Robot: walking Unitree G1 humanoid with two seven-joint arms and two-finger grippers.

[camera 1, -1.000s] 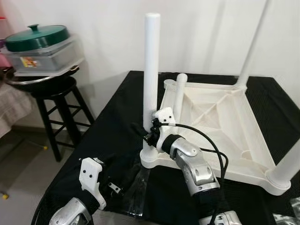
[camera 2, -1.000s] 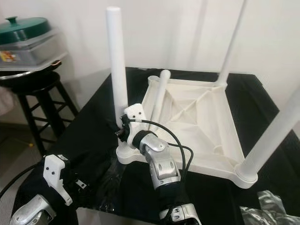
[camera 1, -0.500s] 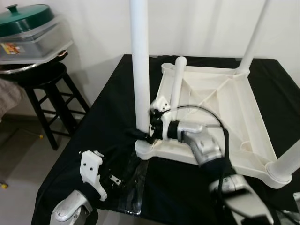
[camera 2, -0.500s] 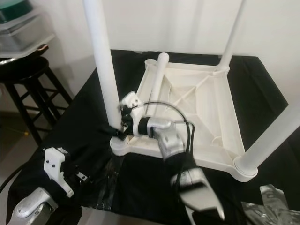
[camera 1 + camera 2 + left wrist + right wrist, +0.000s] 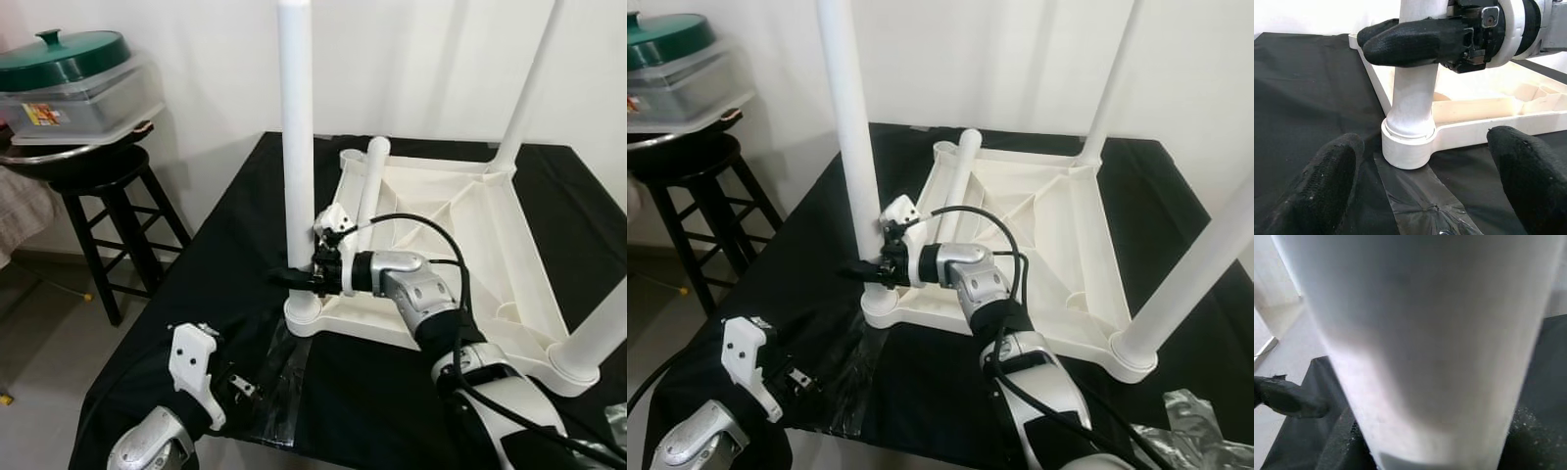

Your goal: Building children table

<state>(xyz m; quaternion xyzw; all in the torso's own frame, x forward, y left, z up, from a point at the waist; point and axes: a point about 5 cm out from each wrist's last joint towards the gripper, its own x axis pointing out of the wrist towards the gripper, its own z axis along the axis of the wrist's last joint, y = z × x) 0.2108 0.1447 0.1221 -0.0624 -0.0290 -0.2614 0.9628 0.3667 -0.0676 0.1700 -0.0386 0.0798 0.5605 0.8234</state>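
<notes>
1. The white table top [image 5: 460, 230] lies upside down on the bench [image 5: 196, 294], which has a black cloth over it.
2. Three legs stand up in its corners. One is the near leg [image 5: 297, 147], which sits in the corner socket [image 5: 1408, 147]. One is at the far corner [image 5: 527, 88]. One is at the near corner on the robot's right [image 5: 602, 338].
3. A fourth leg [image 5: 370, 181] is not fixed yet. It lies loose in the table top, just behind the right jaws, and leans toward the last empty corner.
4. So I think most of the job is done. One leg is left to put in, and then the table must be turned the right way up.
5. The right gripper [image 5: 299, 279] has its jaws clenched around the bottom of the near leg, just above the socket.
6. The left gripper [image 5: 1425, 181] has its jaws spread wide and holds nothing. The socket is straight ahead of these jaws, and some crinkly clear plastic [image 5: 279, 377] lies under them.
7. Off beside the bench, well away from both jaws, a clear box with a green lid [image 5: 73, 88] sits on a black stool [image 5: 103, 181]. I cannot tell what is in the box.
</notes>
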